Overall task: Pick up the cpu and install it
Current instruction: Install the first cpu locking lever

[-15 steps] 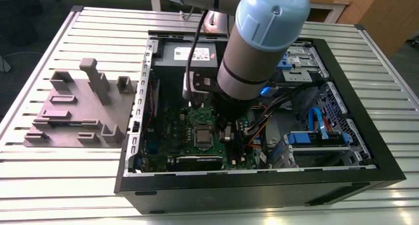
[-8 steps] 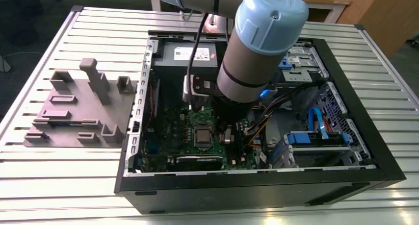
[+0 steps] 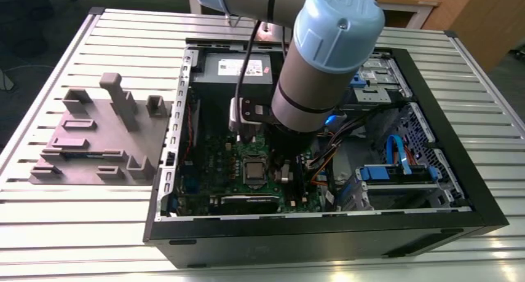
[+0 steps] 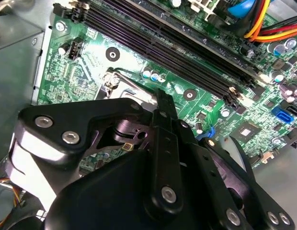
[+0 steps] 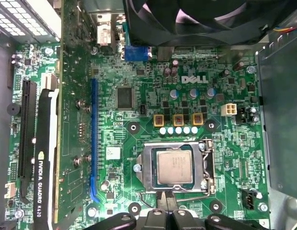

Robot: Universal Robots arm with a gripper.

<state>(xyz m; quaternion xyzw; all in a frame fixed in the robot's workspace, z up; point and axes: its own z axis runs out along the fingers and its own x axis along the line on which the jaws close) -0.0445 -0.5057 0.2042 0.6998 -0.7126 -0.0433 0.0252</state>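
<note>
The cpu (image 5: 175, 166), a small silvery square chip, lies flat inside the silver-framed socket (image 5: 178, 167) on the green motherboard in the first wrist view. My gripper (image 5: 165, 200) hovers just off one edge of the socket, apart from the chip, its two dark fingers close together with nothing between them. In the second wrist view the black gripper (image 4: 159, 96) reaches toward the socket's corner (image 4: 115, 81). In the exterior view the arm (image 3: 316, 79) reaches down into the open computer case above the socket (image 3: 254, 169).
A grey moulded plate (image 3: 98, 141) lies on the slatted table at the exterior view's left. Inside the case are a labelled grey box (image 3: 238, 66), a graphics card (image 5: 43, 158), a black fan (image 5: 201, 19), memory slots (image 4: 163, 43) and blue cables (image 3: 394, 171).
</note>
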